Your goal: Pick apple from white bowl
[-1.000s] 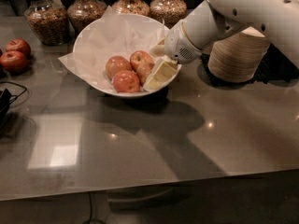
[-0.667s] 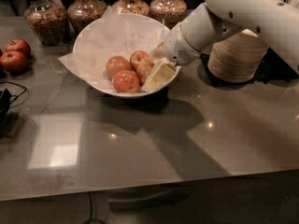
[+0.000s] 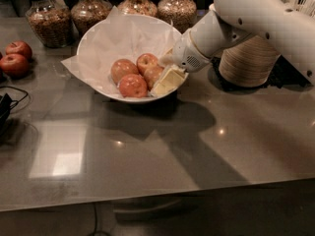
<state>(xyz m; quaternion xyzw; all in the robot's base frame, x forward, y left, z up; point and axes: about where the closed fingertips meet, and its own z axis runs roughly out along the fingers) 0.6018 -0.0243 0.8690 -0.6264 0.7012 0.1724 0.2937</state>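
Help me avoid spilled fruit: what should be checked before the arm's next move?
1. Is the gripper down inside the white bowl: ok, at its right side.
2. Is the gripper beside the apple: ok.
3. Is the apple secured: cannot tell.
4. Are the neighbouring apples clear of it: not ok, they crowd against it.
5. Is the paper lining free of the gripper: cannot tell.
6. Does the white bowl sit upright on the table: ok.

dim overall | glare patch on countertop (image 3: 56,154) | jaws at white bowl (image 3: 129,100) rim, shadow beneath
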